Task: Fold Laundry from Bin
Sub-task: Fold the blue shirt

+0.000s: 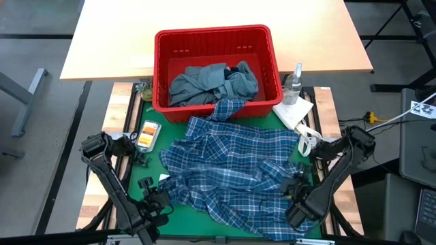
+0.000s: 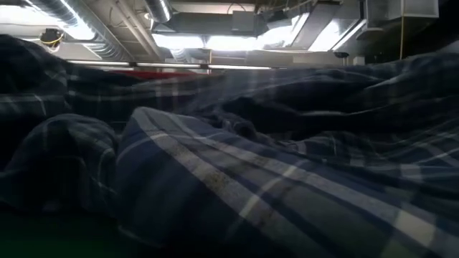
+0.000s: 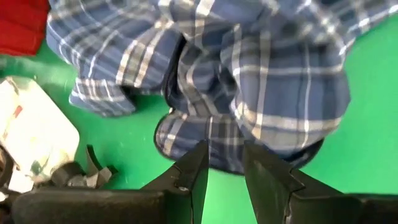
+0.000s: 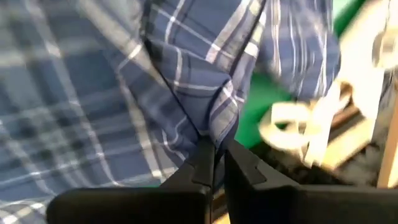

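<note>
Blue-white plaid shirt (image 1: 235, 173) is seen spread crumpled over the green mat (image 1: 262, 122) at lower centre, below the red bin (image 1: 216, 42) holding grey laundry (image 1: 204, 83). A fold is pinched by the right gripper (image 4: 216, 163) at lower right; the left gripper (image 3: 224, 165), lower left, is held slightly parted, empty.

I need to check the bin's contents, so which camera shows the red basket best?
The high view: the whole bin with grey garments inside. The left wrist view catches only a red corner; the low view shows just a thin red strip, the right wrist view none of it.
</note>
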`<state>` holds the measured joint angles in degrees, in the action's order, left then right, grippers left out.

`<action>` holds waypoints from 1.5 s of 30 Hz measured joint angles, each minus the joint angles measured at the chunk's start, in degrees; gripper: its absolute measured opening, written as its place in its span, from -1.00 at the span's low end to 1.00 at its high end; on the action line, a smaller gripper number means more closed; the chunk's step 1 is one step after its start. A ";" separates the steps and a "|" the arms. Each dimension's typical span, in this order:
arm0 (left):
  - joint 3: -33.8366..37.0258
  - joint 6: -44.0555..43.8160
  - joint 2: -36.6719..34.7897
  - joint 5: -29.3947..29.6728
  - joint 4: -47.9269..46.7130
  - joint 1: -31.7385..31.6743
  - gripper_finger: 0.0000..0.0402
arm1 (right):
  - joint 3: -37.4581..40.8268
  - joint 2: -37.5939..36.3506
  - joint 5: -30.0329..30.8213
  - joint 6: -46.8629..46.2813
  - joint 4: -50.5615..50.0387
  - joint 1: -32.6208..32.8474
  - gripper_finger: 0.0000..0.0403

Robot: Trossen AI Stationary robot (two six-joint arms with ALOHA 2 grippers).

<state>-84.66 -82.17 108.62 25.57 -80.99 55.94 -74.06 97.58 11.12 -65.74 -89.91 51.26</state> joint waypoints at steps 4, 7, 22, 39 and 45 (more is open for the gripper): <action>0.00 0.06 0.00 3.94 0.94 -0.02 -0.52 | 3.20 -0.02 -2.75 -1.98 0.07 0.45 -0.92; 0.00 0.08 0.00 5.65 0.96 -0.07 -0.52 | 4.13 -0.02 -3.22 -1.96 0.07 0.47 -0.92; 0.00 -1.29 0.00 2.46 6.35 -1.64 -0.23 | 4.13 -0.02 -4.65 -1.54 1.51 0.47 -0.65; -3.81 -5.85 0.00 -2.84 5.32 -1.12 -0.03 | 2.51 -0.02 -11.83 1.70 -0.18 0.51 -0.06; -5.18 -5.86 0.00 2.57 6.45 1.23 -0.03 | -0.29 -0.02 -11.78 3.02 -0.19 0.53 -0.05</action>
<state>-89.84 -88.02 108.62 28.15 -74.54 57.18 -74.36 97.56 -0.67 -62.72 -90.10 51.79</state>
